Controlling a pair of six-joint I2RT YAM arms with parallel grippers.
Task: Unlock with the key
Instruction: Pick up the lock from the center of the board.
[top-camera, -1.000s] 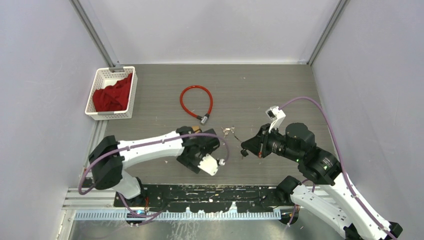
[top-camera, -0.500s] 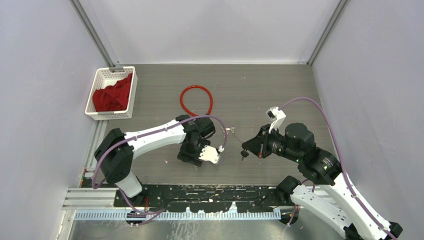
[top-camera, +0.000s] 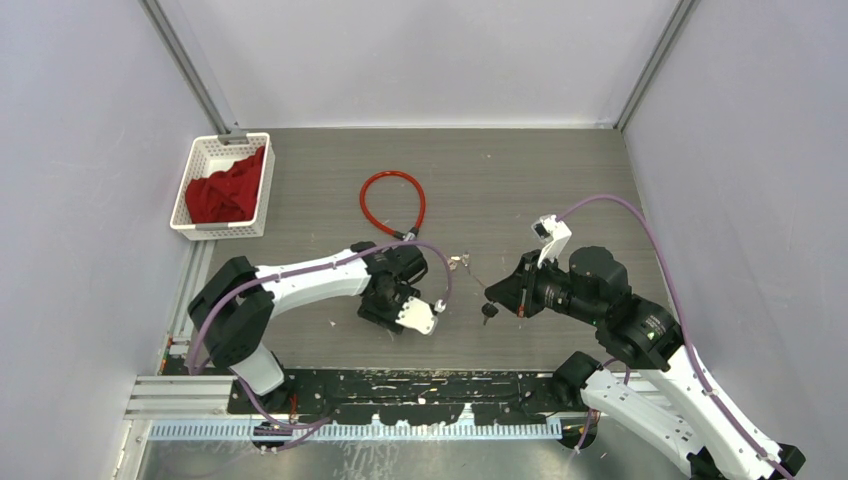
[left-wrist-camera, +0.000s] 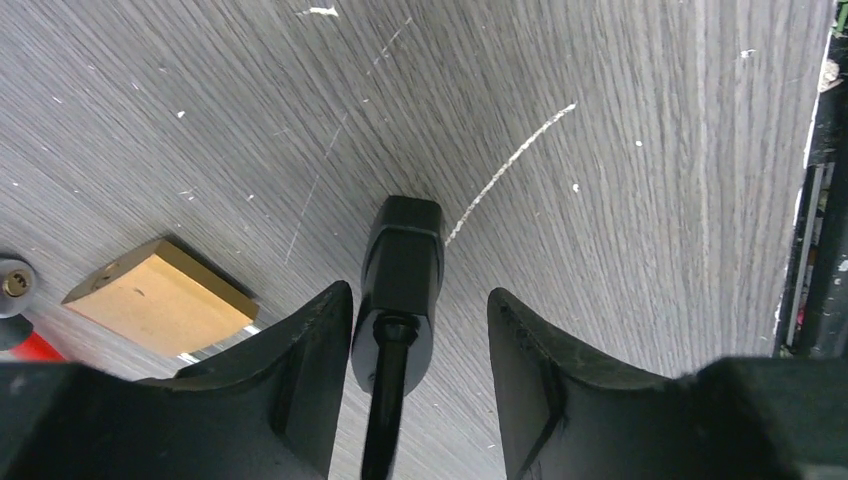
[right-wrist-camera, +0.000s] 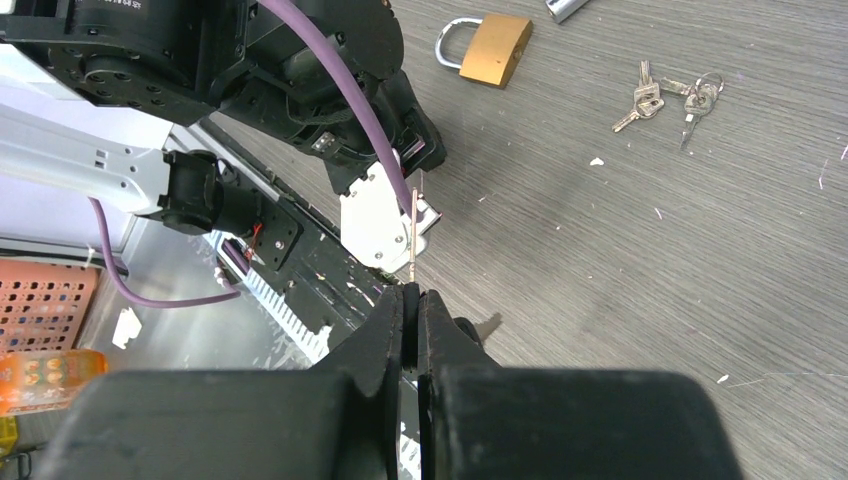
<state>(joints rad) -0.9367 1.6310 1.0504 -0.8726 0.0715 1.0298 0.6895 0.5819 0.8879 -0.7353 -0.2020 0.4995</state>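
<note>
Left gripper (left-wrist-camera: 418, 296) shifted over boxy black lock (left-wrist-camera: 404, 250).

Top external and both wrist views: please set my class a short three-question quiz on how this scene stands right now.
1. True or false: the right claw is shut on a key.
2. Which thing sits between the fingers of the left claw?
A. the brass padlock
B. the cable lock's black head
C. the bunch of keys
3. In a few words: what lies in the white basket?

Key
1. True.
2. B.
3. A red cloth.
</note>
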